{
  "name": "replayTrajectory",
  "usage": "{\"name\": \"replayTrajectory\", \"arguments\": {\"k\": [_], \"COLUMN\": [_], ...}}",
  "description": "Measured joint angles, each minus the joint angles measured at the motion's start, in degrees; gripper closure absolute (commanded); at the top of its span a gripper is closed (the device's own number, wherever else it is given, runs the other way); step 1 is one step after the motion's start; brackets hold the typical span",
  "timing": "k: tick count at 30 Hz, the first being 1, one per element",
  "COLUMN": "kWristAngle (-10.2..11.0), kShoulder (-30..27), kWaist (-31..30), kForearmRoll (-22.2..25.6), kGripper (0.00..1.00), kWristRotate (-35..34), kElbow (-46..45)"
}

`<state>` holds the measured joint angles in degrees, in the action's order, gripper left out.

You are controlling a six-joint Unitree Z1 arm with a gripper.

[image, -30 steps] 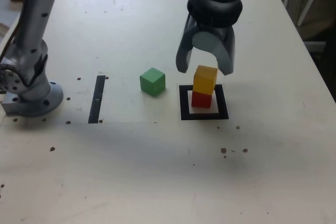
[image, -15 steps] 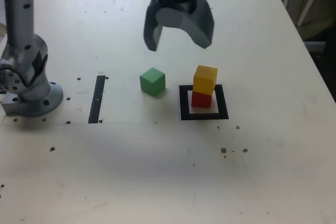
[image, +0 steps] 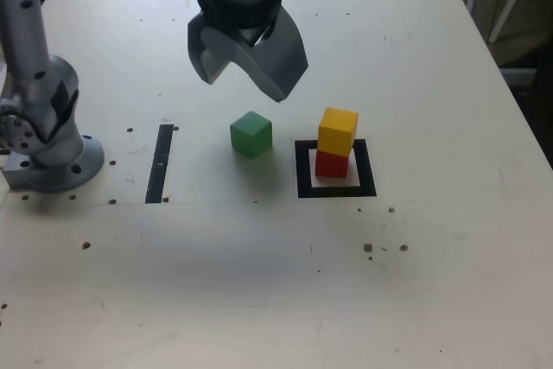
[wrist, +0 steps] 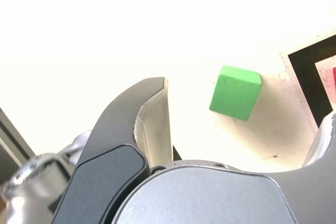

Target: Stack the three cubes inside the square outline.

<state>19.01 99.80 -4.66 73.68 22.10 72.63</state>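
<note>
A yellow cube (image: 338, 130) sits on a red cube (image: 331, 163), slightly skewed, inside the black square outline (image: 302, 170). The green cube (image: 251, 134) lies alone on the table, to the exterior view's left of the outline. My gripper (image: 246, 79) hangs open above the table, just behind and above the green cube, with nothing between its jaws. In the wrist view the green cube (wrist: 235, 92) shows beyond one dark finger (wrist: 142, 114), and a corner of the square outline (wrist: 304, 72) and a sliver of the red cube (wrist: 334, 83) appear at the frame's edge.
A thin black strip (image: 160, 162) lies on the table to the exterior view's left of the green cube. The arm's grey base (image: 47, 149) stands further left. Small dark specks dot the pale tabletop (image: 259, 283).
The gripper has swung to the exterior view's left, now above the green cube.
</note>
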Motion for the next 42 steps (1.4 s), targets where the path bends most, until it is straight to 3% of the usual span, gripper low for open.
{"name": "replayTrajectory", "arguments": {"k": [13, 26, 42], "kWristAngle": [0.4, 0.9, 0.1], "kShoulder": [0.9, 6.4, 9.9], "kWaist": [0.0, 0.0, 0.0], "kForearmRoll": [-6.0, -9.6, -11.8], "kGripper": [0.01, 0.01, 0.12], "kWristRotate": [2.6, 2.9, 2.9], "kElbow": [-5.3, -6.5, -7.8]}}
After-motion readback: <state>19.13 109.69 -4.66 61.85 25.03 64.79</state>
